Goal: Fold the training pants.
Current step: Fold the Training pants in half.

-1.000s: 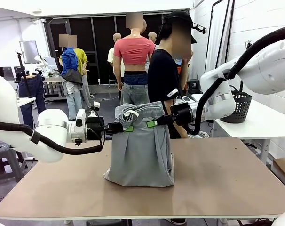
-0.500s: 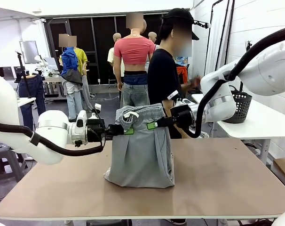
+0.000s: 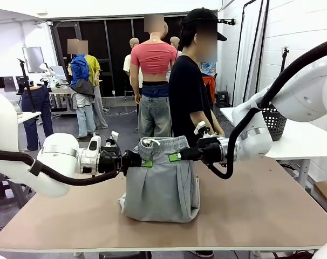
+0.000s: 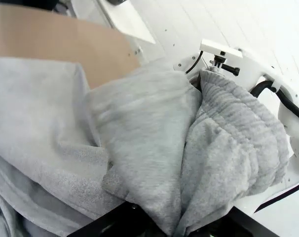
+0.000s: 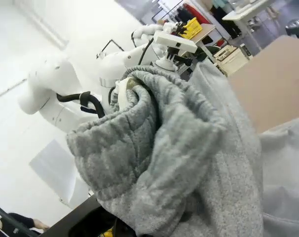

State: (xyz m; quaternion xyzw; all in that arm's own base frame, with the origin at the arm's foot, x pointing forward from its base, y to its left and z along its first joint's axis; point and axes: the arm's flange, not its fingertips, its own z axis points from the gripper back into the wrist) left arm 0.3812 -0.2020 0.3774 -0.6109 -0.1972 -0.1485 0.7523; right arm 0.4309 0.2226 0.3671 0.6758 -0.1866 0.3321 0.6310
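Two robot arms hold the grey training pants (image 3: 161,181) up by the gathered waistband above the wooden desk (image 3: 250,205). The left gripper (image 3: 144,162) and right gripper (image 3: 174,157) are each clamped on a waistband corner, the legs hanging with their hems on the desk. A person (image 3: 191,91) stands behind.

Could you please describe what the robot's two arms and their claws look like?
Both arms are glossy white with rounded joints and black cables looping alongside. The left claw and right claw are black with green pads, mounted behind silver-grey wrist rings.
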